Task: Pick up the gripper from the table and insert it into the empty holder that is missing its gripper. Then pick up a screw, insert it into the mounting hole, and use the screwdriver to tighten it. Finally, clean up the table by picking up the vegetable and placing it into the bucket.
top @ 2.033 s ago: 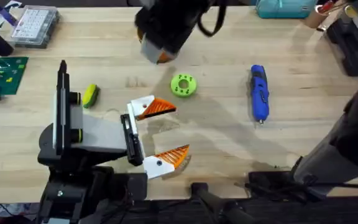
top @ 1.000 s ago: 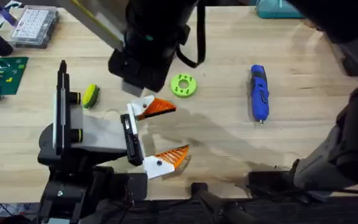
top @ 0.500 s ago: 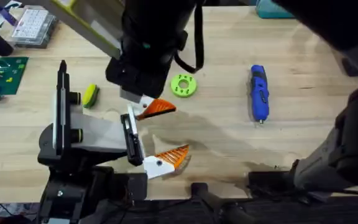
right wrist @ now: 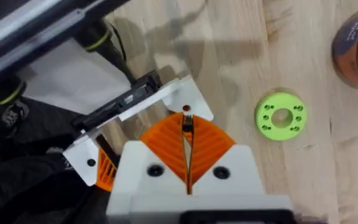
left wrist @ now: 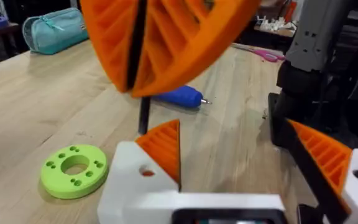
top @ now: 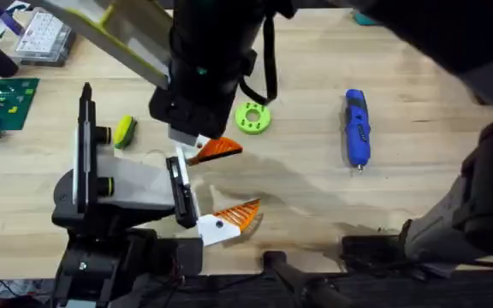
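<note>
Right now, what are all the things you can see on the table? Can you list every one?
table: one, light wood, under everything
screwdriver: one, blue, lying on the right side
ring disc: one, lime green, middle of the table
vegetable: one toy corn, yellow and green, left of the ring
bucket: one, orange-brown, near the ring
circuit board: one, green, far left edge
parts box: one, clear, far left corner
pouch: one, teal, far edge
screw: one, dark, pinched in the right gripper
left gripper: white and orange, open, low over the table
right gripper: white and orange, shut, over the left gripper's finger
</note>
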`<state>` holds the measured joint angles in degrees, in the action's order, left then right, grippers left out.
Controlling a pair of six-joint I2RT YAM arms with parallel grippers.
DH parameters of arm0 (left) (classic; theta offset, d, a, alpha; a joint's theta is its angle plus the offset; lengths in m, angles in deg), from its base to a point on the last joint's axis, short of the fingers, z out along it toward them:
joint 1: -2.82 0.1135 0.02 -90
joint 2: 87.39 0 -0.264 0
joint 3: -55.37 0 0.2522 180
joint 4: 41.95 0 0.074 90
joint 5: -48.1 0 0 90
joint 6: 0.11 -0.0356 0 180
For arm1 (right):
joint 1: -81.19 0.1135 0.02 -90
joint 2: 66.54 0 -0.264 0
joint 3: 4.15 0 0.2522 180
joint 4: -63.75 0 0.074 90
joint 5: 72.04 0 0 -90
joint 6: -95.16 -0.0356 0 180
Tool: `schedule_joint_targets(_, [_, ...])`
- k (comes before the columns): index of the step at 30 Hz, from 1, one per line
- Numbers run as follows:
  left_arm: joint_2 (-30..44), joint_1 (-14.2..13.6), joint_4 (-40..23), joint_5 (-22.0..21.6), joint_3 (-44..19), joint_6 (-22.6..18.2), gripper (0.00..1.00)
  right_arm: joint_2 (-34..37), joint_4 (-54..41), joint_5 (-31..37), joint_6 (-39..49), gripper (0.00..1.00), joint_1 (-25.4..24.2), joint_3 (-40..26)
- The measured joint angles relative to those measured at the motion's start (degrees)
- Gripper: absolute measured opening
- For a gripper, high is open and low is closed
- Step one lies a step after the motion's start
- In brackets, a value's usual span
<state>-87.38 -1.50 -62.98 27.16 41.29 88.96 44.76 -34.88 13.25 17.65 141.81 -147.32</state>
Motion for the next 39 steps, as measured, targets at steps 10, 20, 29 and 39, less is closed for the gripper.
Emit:
schedule_joint_targets(10, [0.00, 0.00, 0.00, 0.00, 0.00, 0.00, 0.990, 0.00, 1.71, -0.01, -0.02, 0.007, 0.01, 2.80])
schedule_joint_targets(20, [0.00, 0.00, 0.00, 0.02, 0.00, 0.00, 0.990, 0.00, 2.15, -0.02, -0.02, 0.007, 0.02, 3.66])
schedule_joint_targets(29, [0.00, 0.00, 0.00, 0.00, 0.00, 0.00, 0.990, 0.00, 2.14, -0.03, -0.02, 0.007, 0.04, 3.86])
schedule_joint_targets(39, [0.00, 0.00, 0.00, 0.00, 0.00, 0.00, 0.990, 0.00, 2.49, -0.03, -0.02, 0.007, 0.48, 4.49])
